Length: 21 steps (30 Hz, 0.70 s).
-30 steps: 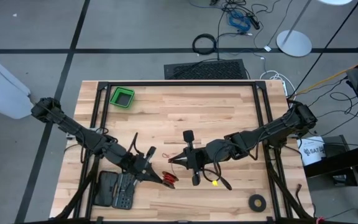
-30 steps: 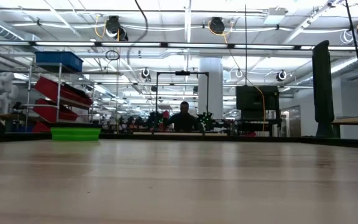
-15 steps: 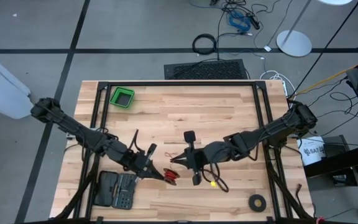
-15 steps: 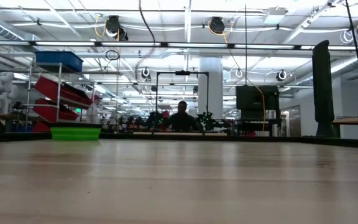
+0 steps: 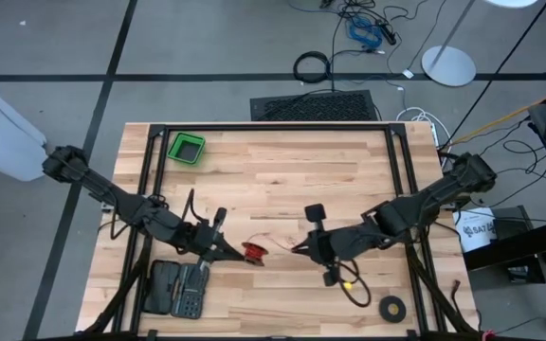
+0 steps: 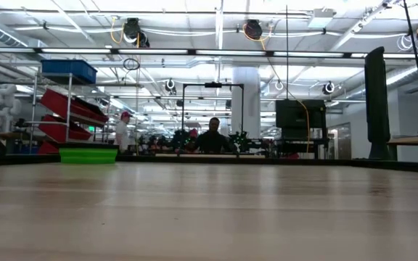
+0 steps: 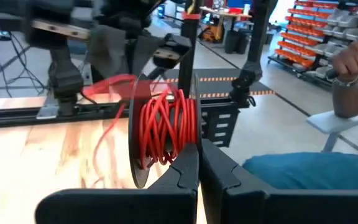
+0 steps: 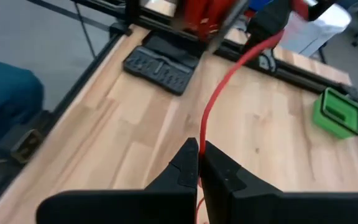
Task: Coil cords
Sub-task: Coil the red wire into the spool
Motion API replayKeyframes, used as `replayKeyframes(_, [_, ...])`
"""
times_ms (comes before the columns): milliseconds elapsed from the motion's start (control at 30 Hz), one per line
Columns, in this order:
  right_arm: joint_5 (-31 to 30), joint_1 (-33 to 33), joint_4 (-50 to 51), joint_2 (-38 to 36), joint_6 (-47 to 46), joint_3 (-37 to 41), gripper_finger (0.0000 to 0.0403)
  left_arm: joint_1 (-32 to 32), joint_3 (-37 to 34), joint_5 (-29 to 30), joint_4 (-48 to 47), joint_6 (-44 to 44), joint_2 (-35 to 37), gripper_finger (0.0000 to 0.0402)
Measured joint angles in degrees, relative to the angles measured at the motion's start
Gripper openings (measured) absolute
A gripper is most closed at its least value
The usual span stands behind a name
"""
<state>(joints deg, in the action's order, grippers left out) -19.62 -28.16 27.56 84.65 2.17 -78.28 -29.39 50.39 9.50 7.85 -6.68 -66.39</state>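
The cord is red and wound on a small dark reel [image 5: 253, 251], seen close in the left wrist view [image 7: 163, 127]. My left gripper [image 5: 231, 251] is shut on the reel at the table's near middle. A loose length of the cord [image 8: 211, 102] runs from the reel to my right gripper [image 5: 298, 248], which is shut on it a short way to the right. Neither gripper shows in the low view. My left gripper pinches the reel's rim [image 7: 186, 149] between its two fingers, at the side of the reel nearest the wrist. The fingers come in nearly level from the table's left. The reel stands on edge, its flanges upright. My right gripper pinches the single red strand [image 8: 201, 142] between its two shut fingertips. The fingers come in from the table's right, pointing at the reel and lying along the cord. The strand runs on in a slack curve, above the table, to the reel [image 8: 204, 15].
A green bin [image 5: 186, 149] stands at the far left and also shows in the low view [image 6: 88, 154]. A black tool case [image 5: 178, 289] lies near the front left, and a black tape ring [image 5: 392, 307] near the front right. A person's hand [image 7: 353, 59] shows beyond the table.
My right gripper has gone toward the table's right edge, away from the reel, drawing out a longer strand of red cord. My left gripper has carried the reel a little toward the far edge. Both have stayed shut.
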Motion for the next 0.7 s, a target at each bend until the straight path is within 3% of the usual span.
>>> replayKeyframes(233, [-3.5,-2.3,2.9,-0.9,-3.6,0.0,0.0000,0.0,0.0,-2.0,5.0,1.5,0.7,0.0001])
replayKeyframes(367, [-4.7,-0.3,-2.0,0.9,-0.8,0.0,0.0000,0.0,0.0,-7.5,11.6,2.6,0.6,0.0001])
replayKeyframes(700, [-4.9,4.5,-20.3,1.2,10.1,0.0,0.0000,0.2,0.0,-10.0,13.3,0.0,-3.5,0.0001])
